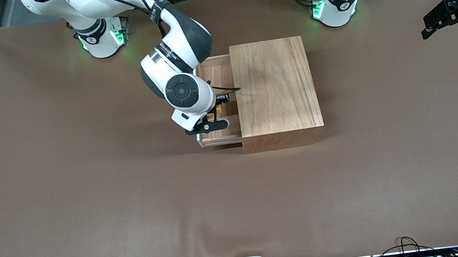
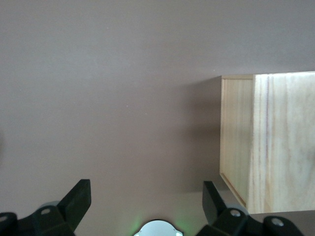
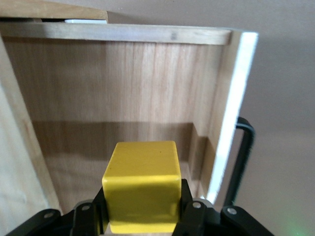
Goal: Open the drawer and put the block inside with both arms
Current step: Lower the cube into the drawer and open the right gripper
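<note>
On my right wrist feed the right gripper (image 3: 142,216) is clamped on the block (image 3: 141,191), a bright yellow cube pinched between the two black fingers (image 3: 191,212) with its top face and one side clear of them. Below it I look into the drawer (image 3: 123,98), pulled out of the cabinet: bare light-wood floor, wooden side walls, the white front panel (image 3: 235,113) on edge and the thin black handle (image 3: 243,157) on its outer face. The cube hangs over the drawer floor; I cannot tell whether it touches the wood.

From the front camera, the right gripper (image 1: 215,113) sits over the open drawer (image 1: 218,75), only a sliver of yellow block (image 1: 212,115) showing under the wrist. The right arm (image 1: 179,60) comes in from its base at eleven o'clock, elbow bent, the wrist tipped down over the drawer. The drawer juts from the cabinet (image 1: 275,92) toward the right arm's end of the table (image 1: 89,198).

The left gripper (image 1: 445,23) waits at about two o'clock, well apart from the cabinet, over bare table. On its wrist feed the left gripper (image 2: 146,206) has its fingers (image 2: 78,199) spread wide with nothing between them, and a cabinet (image 2: 275,142) corner shows.
</note>
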{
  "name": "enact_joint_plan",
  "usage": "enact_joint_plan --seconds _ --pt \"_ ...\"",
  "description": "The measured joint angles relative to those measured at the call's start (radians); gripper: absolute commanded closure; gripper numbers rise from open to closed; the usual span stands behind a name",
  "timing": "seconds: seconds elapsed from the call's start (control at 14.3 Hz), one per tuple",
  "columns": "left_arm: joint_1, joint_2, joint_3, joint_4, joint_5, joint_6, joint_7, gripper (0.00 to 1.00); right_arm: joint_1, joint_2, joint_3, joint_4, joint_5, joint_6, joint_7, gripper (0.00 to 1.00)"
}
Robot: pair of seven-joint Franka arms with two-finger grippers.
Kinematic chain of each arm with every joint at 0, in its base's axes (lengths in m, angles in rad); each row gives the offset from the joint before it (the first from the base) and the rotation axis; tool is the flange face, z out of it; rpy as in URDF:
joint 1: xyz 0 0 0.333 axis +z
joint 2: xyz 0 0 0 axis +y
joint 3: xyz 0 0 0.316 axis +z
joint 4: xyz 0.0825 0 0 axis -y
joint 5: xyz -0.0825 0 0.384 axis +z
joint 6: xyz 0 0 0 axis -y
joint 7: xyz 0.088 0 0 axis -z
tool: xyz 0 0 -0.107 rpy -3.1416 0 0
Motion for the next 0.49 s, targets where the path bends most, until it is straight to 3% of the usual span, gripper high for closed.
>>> enact_joint_plan --seconds 0.07,0.14,0.49 --pt "0.000 0.002 0.000 0.002 0.004 0.008 0.000 0.00 0.004 0.012 0.000 0.000 0.000 0.016 0.015 0.68" --pt "0.000 0.009 0.000 0.009 0.006 0.016 0.000 0.00 0.008 0.021 0.000 0.000 -0.001 0.027 0.028 0.01" --pt "0.000 0.076 -0.005 0.070 0.008 0.025 0.001 0.00 0.012 0.015 -0.009 0.018 -0.034 0.013 0.050 0.00"
